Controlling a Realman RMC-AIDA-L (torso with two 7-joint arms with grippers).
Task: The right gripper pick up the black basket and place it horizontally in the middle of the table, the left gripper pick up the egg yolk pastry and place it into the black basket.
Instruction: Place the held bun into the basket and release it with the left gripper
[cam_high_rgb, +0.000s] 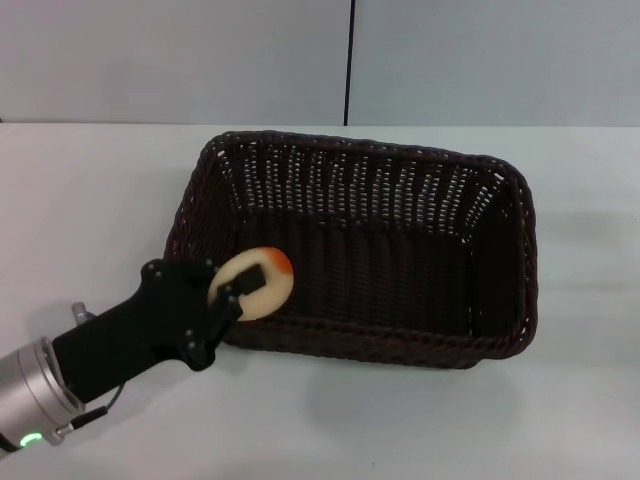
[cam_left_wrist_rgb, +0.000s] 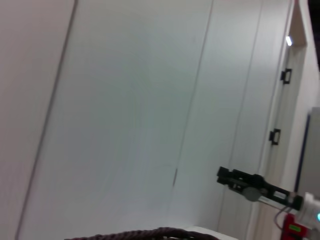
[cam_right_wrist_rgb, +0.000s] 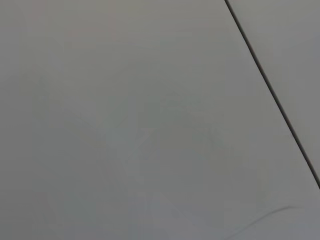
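Observation:
The black basket (cam_high_rgb: 400, 352) lies lengthwise across the middle of the white table (cam_high_rgb: 90, 200). My left gripper (cam_high_rgb: 238, 290) is shut on the egg yolk pastry (cam_high_rgb: 270, 285) and holds it over the basket's near left corner, just above the rim, orange-red patch up. A strip of the basket's rim (cam_left_wrist_rgb: 150, 233) shows in the left wrist view. My right gripper (cam_left_wrist_rgb: 231, 176) is out of the head view. It shows only far off in the left wrist view, raised and away from the basket.
The basket's inside holds nothing else. A grey wall with a dark vertical seam (cam_high_rgb: 349, 60) stands behind the table's far edge. Bare tabletop lies on all sides of the basket.

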